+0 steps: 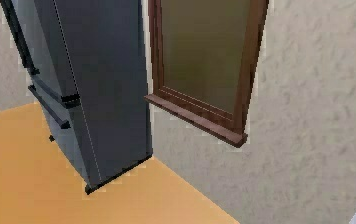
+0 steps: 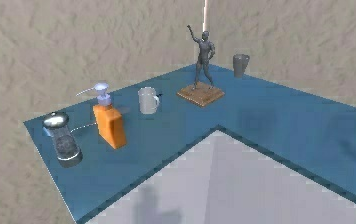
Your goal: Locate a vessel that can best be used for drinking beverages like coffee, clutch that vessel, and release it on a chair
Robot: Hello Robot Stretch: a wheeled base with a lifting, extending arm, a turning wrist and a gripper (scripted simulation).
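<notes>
In the arm side view a white mug [image 2: 148,100] with a handle stands on a blue L-shaped countertop [image 2: 276,125], near its back edge. A small grey cup [image 2: 241,65] stands farther along the counter at the far corner, to the right of a statue.
On the counter stand an orange soap dispenser [image 2: 109,120], a clear glass jar with a silver lid [image 2: 62,138] and a dark figure statue on a wooden base [image 2: 202,70]. In the forward view a tall dark grey fridge [image 1: 86,80] stands on an orange floor beside a brown-framed window [image 1: 204,60].
</notes>
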